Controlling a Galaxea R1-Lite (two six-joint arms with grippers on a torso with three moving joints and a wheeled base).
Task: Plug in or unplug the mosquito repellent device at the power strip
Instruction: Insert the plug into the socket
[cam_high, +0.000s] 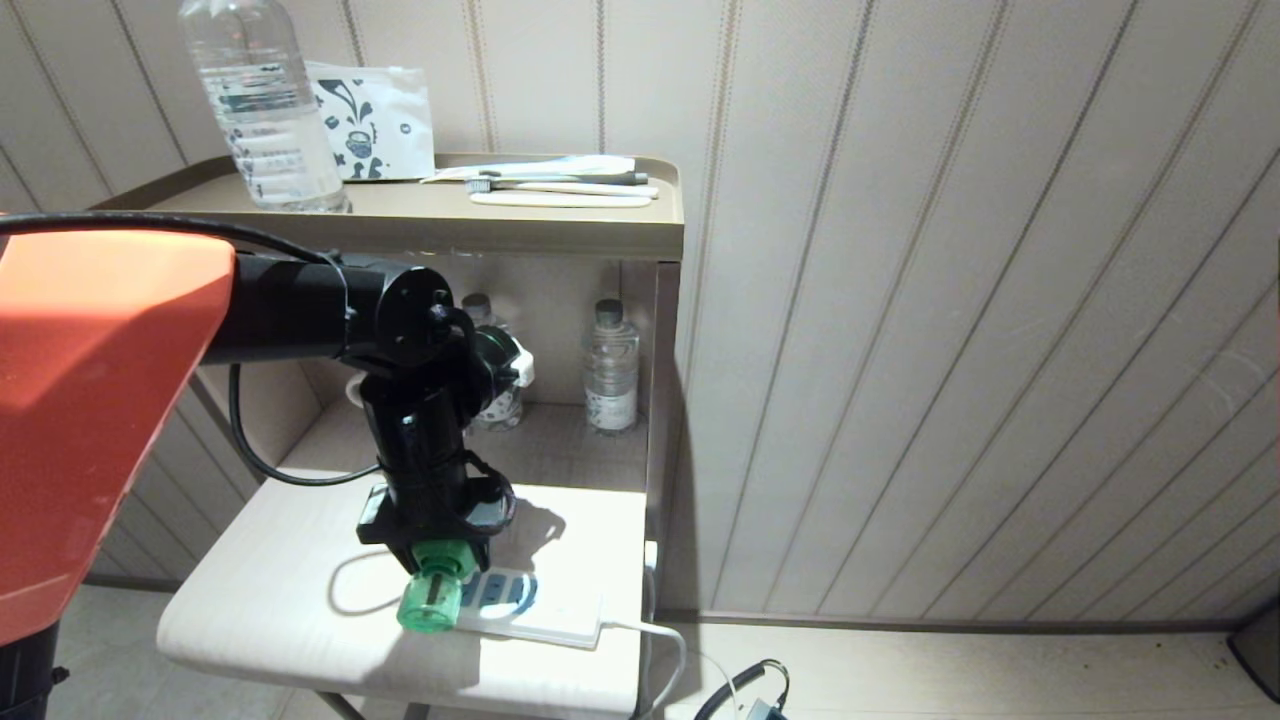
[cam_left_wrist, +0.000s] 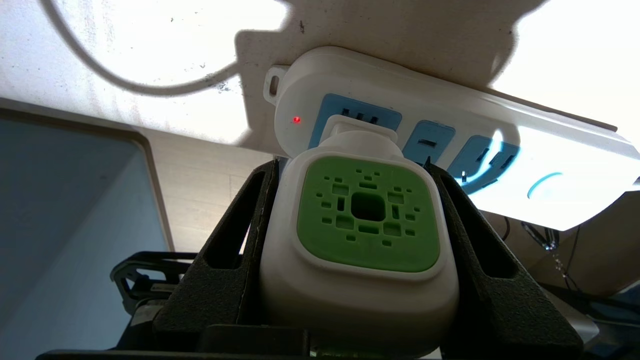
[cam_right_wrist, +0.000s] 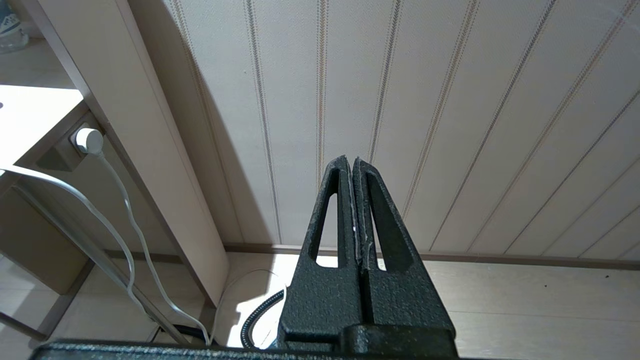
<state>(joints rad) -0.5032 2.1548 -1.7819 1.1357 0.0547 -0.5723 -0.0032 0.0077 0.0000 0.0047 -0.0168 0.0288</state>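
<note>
My left gripper (cam_high: 443, 556) points down over the low white shelf, shut on the mosquito repellent device (cam_left_wrist: 367, 215), its black fingers (cam_left_wrist: 235, 250) pressed to the white sides. The green vented face looks toward the wrist camera. In the head view the translucent green bottle (cam_high: 430, 602) sticks out toward the shelf's front. The device's plug end meets the end socket of the white power strip (cam_left_wrist: 500, 132), beside a lit red lamp (cam_left_wrist: 296, 119); the prongs are hidden. The strip (cam_high: 545, 612) lies flat on the shelf. My right gripper (cam_right_wrist: 350, 161) is shut and holds nothing, facing the panelled wall.
The strip's white cord (cam_high: 665, 645) drops off the shelf's right edge toward the floor. The cabinet top holds a water bottle (cam_high: 265, 100), a printed packet (cam_high: 375, 120) and toothbrushes (cam_high: 560, 185). Small bottles (cam_high: 612, 365) stand at the back of the middle shelf.
</note>
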